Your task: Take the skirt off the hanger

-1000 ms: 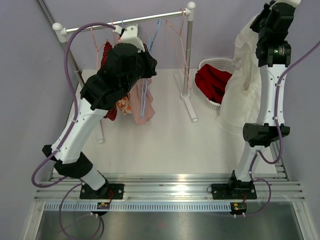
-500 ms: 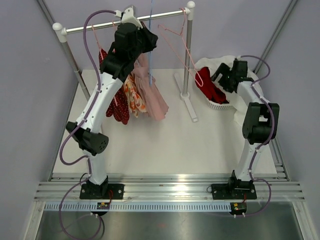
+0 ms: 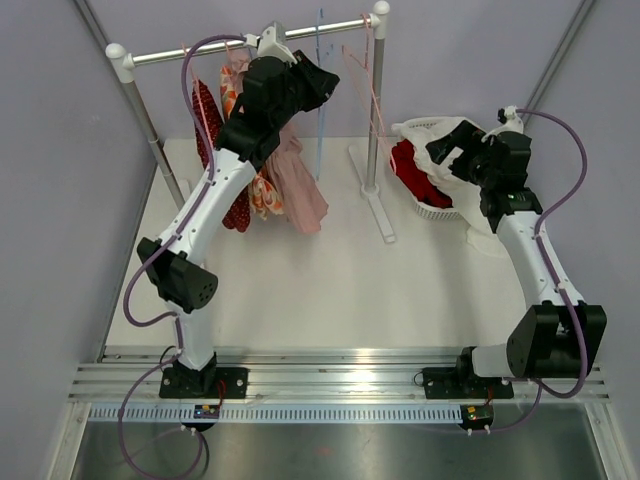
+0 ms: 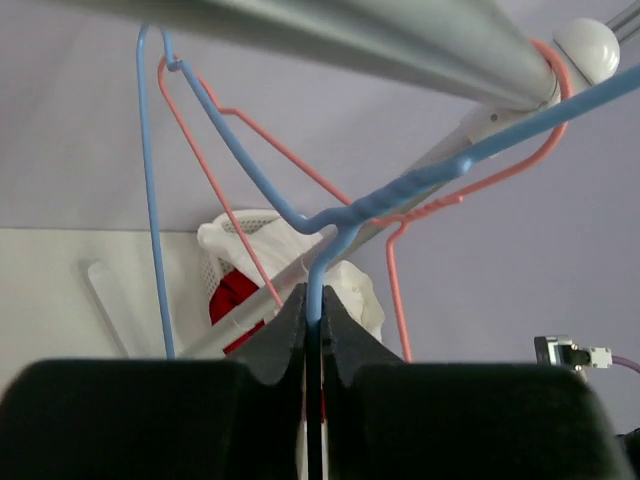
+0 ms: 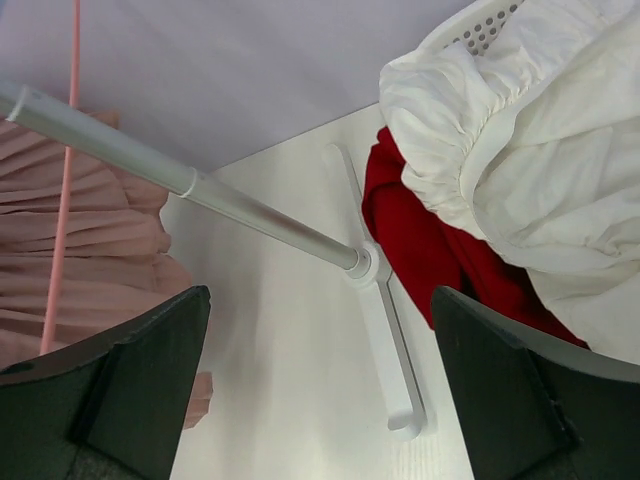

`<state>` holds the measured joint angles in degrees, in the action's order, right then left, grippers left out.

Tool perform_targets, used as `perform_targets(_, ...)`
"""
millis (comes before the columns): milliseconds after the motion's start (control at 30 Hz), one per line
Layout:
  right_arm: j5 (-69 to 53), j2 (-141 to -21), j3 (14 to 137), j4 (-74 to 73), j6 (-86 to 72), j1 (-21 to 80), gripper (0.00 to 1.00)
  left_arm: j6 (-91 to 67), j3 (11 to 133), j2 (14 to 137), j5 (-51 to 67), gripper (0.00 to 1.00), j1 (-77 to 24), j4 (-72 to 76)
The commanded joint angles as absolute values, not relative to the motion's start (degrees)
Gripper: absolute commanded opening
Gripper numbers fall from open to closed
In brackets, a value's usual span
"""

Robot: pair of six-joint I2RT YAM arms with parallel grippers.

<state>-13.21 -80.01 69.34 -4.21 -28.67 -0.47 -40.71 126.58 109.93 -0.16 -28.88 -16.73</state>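
Top external view: the left hand (image 3: 318, 85) reaches up to the rail (image 3: 200, 50) at the far side of the worktop (image 3: 350, 290), beside the bare blue hanger (image 3: 319, 130); a pink pleated garment (image 3: 300, 195) hangs just left of it. At the far right, the right hand (image 3: 445, 150) hovers over the basket (image 3: 432, 208). The basket holds a red garment (image 3: 410, 165) and a white garment (image 3: 450, 128), judged to be the skirt, now off the hanger; part of it spills over the rim towards the right. Left wrist view: the jaws are just starting to open around the blue wire just below its twisted neck, under the rail, with a pink hanger (image 4: 392, 290) crossing close behind. Right wrist view: the fingers stand wide apart and hold nothing; white folds cover the basket's far part, red cloth lies under them on the left, and the rack's foot rests on the worktop between basket and pink cloth. The step in hand appears to be letting go of the emptied hanger, now back on the rail. To do it well, the left jaws should open gently so that the wire cannot swing into the pink hangers, and the right hand should withdraw upward with jaws wide, lest a fold catch and drag the garment out
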Motion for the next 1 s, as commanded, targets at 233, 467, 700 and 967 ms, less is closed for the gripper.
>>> perform_targets(233, -13.01, -69.0, 68.73, -13.53, -26.9, -0.26, 0.99, -44.3, 125.51, 104.15, 1.41, 0.54, -31.02, -21.53)
perform_targets(467, -13.27, -61.45, 66.71, -18.1, -26.89, -0.26, 0.99, -42.01, 125.6, 97.48, 1.14, 0.62, -32.43, -26.89)
perform_targets(700, -12.83, -55.2, 64.16, -22.06, -25.93, -0.26, 0.99, -37.09, 119.01, 87.82, -4.56, 0.63, -32.78, -34.19)
perform_targets(967, -13.09, -53.0, 62.05, -23.55, -25.23, -0.26, 1.0, -31.91, 118.3, 83.85, -14.22, 0.63, -32.7, -41.74)
